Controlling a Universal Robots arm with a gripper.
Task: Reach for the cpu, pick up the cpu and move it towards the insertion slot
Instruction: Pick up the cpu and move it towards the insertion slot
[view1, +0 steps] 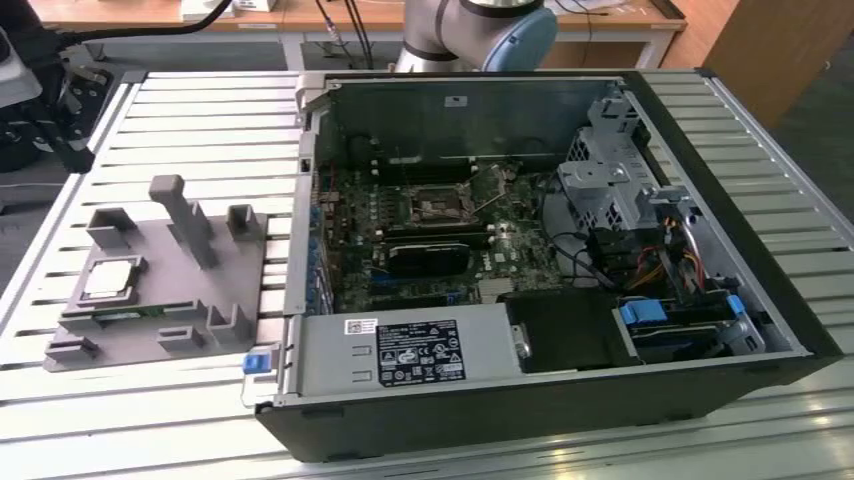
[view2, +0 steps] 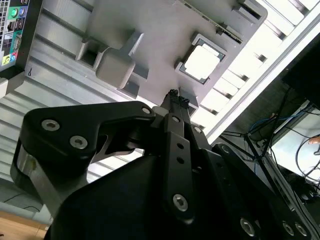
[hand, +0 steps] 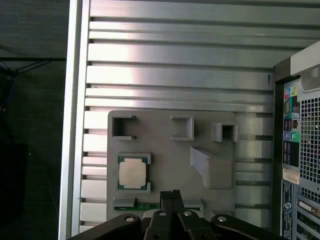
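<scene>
Your gripper (hand: 171, 194) hangs above the grey fixture plate (hand: 170, 150), its black fingers pressed together and holding nothing. The tips are near the plate's edge, just beside the cpu (hand: 133, 173). The cpu lies flat in a square recess with a raised lip, probably so it cannot slide. Its top is matte silver metal with a pale rim. The plate rests on the ribbed aluminium table (view1: 174, 110) beside the open computer case (view1: 534, 420). The insertion slot (view1: 434, 207), a shiny metal frame, sits on the motherboard inside, well apart.

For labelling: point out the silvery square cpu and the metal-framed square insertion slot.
silvery square cpu (hand: 133, 173): first wrist view, metal top's centre.
metal-framed square insertion slot (view1: 435, 208): exterior view, dark centre.
</scene>
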